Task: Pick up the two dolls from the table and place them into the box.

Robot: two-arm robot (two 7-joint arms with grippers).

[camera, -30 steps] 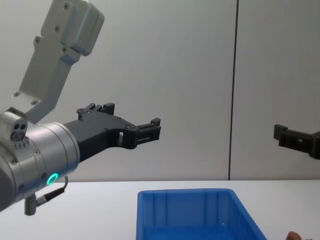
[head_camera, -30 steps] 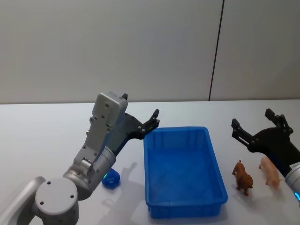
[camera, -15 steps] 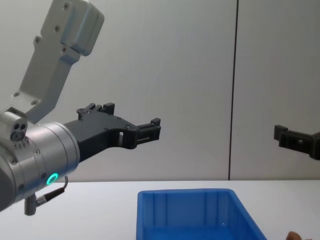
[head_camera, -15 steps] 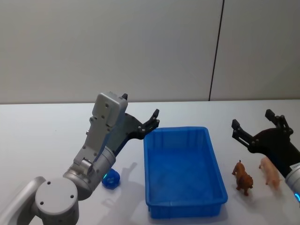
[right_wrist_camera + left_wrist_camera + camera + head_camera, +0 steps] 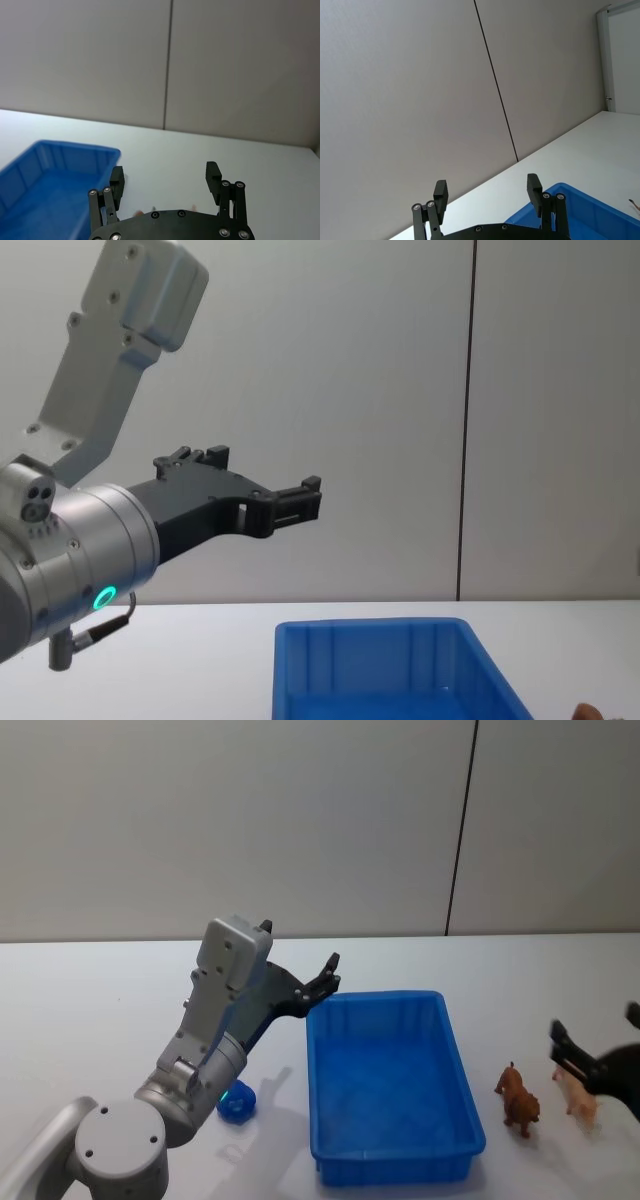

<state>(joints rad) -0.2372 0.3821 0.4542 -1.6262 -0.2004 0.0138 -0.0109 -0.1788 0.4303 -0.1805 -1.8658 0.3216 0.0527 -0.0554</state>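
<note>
White table (image 5: pixel 80 1000), grey wall (image 5: pixel 300 820). Brown doll (image 5: pixel 519 1100) and pink doll (image 5: pixel 578 1094) stand just right of the box (image 5: pixel 375 995), bare tabletop around. Right gripper (image 5: pixel 594 1023) hangs wide-spread near the pink one; left gripper (image 5: pixel 331 973), spread too, at box's far-left corner.

Box (image 5: pixel 395 1160) open above; left hand (image 5: pixel 330 976) near its far-left corner.

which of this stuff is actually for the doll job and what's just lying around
For the job: brown doll and pink doll, both on the white table right of the blue box; right gripper, open, by the dolls.

Just lying about: small blue object on the table left of the box, by the idle left gripper, open.
</note>
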